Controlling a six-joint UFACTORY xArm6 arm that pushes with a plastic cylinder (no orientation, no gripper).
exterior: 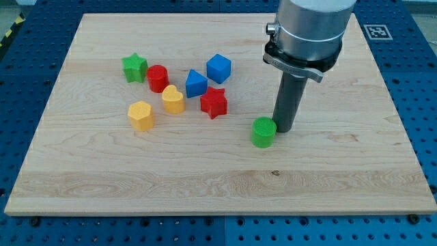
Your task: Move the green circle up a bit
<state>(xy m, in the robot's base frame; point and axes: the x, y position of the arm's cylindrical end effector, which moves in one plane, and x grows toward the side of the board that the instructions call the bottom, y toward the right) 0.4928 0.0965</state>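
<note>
The end effector is a plain rod with no jaws, grasping nothing; my tip point(285, 129) sits just beside the green circle point(263, 132), on its right. The green circle lies right of centre on the table point(328, 178), apart from the other blocks.

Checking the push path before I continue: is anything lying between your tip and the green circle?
Nothing. In the camera view my tip sits right beside the green circle, on the view's right side of it, with no block between them.
</note>
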